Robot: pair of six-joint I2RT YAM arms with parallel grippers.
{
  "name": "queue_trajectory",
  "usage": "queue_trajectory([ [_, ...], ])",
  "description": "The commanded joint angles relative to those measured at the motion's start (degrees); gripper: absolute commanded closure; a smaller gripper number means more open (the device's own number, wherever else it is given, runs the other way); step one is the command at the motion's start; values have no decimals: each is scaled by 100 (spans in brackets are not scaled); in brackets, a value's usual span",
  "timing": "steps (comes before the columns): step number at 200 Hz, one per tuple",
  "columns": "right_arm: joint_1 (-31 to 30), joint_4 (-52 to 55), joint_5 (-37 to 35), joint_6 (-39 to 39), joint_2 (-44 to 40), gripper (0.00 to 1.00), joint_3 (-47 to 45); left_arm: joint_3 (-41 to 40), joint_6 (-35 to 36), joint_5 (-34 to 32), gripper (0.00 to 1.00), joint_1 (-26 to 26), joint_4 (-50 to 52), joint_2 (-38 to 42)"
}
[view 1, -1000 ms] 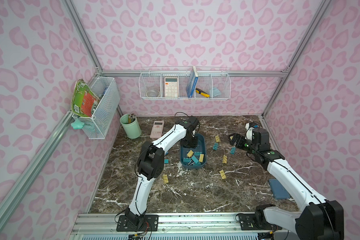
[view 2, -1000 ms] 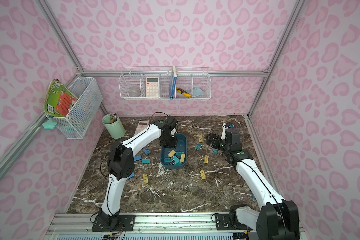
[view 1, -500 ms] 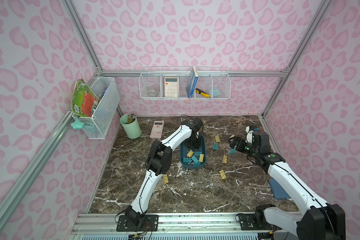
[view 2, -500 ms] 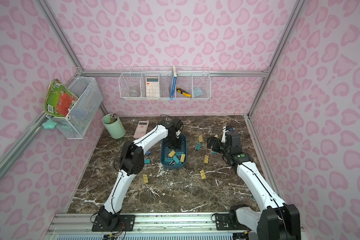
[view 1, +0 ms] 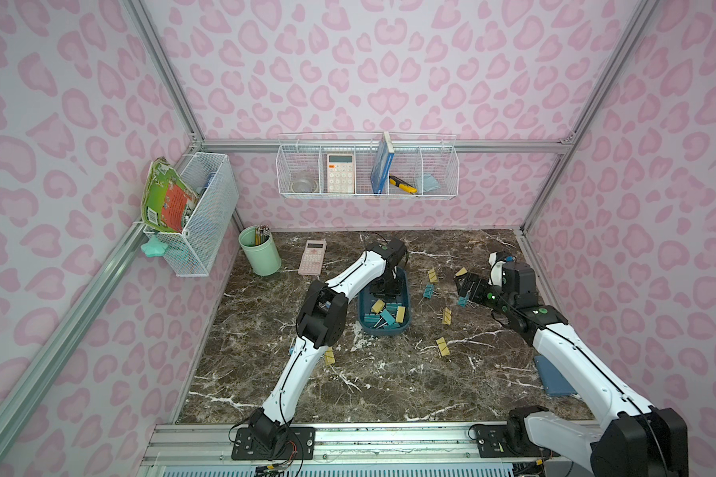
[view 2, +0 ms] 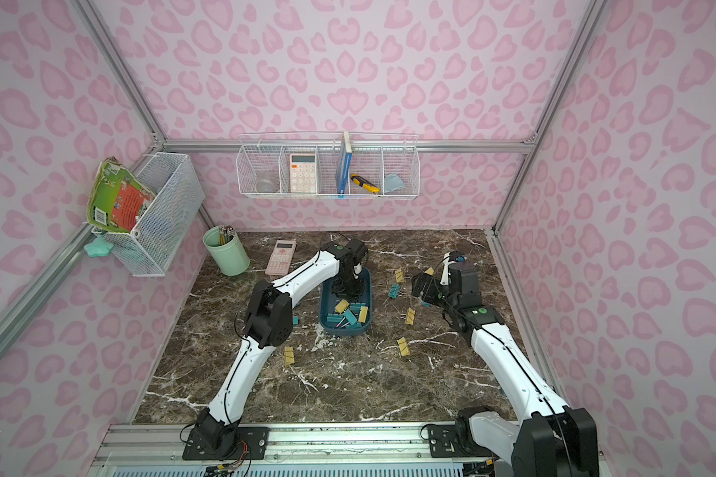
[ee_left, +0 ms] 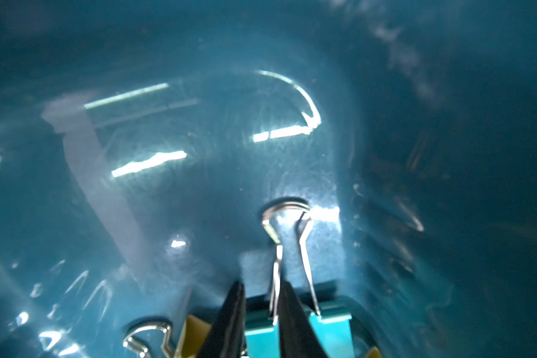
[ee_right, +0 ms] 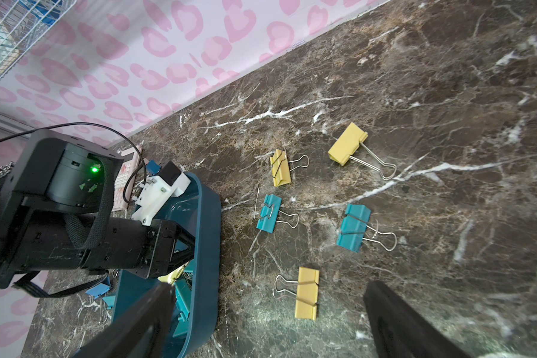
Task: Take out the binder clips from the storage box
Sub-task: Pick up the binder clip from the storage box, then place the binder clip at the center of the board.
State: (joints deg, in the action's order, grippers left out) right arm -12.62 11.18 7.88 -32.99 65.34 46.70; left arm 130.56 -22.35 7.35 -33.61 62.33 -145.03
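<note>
Between left fingers (ee_left: 230, 313), one teal clip (ee_left: 261, 333)

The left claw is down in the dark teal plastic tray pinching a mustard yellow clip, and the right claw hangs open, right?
Not quite: that clip is teal, not yellow. The left wrist view shows the left claw closed on a teal folded-metal binder clip inside the dark teal plastic tray. The right claw does hang open.

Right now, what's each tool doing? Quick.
Left tool: closed on the wire handle of a teal binder clip inside the storage box.
Right tool: open, holding nothing.
</note>
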Motion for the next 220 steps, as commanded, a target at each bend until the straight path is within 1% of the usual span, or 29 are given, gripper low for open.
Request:
queue_trajectory([
  [1,-3,-132,18,-57,4,1,-24,-31,-115,-222,92,-8,96,-101],
  [15,1,-151,46,-82,29,1,-21,-32,-155,-315,100,3,76,10],
  [95,-116,-265,91,-98,21,1,38,-67,-295,-946,100,38,203,1190],
  [106,-201,-282,74,-76,45,1,100,-67,-497,-1190,100,46,418,1315],
  [120,-341,-291,47,-42,122,1,187,-222,-516,-1402,100,73,588,1539],
  [142,-632,-358,-26,12,292,1,320,-1064,-605,-1655,100,112,487,2173],
  [185,-1195,-540,-98,54,781,1,613,-3377,-1090,-1753,100,439,-46,3806],
  [208,-1435,-595,-67,62,1063,1,816,-4427,-1312,-1758,100,802,-187,4521],
  [220,-1559,-603,-61,67,1196,1,927,-4927,-1357,-1739,100,1085,-275,4809],
])
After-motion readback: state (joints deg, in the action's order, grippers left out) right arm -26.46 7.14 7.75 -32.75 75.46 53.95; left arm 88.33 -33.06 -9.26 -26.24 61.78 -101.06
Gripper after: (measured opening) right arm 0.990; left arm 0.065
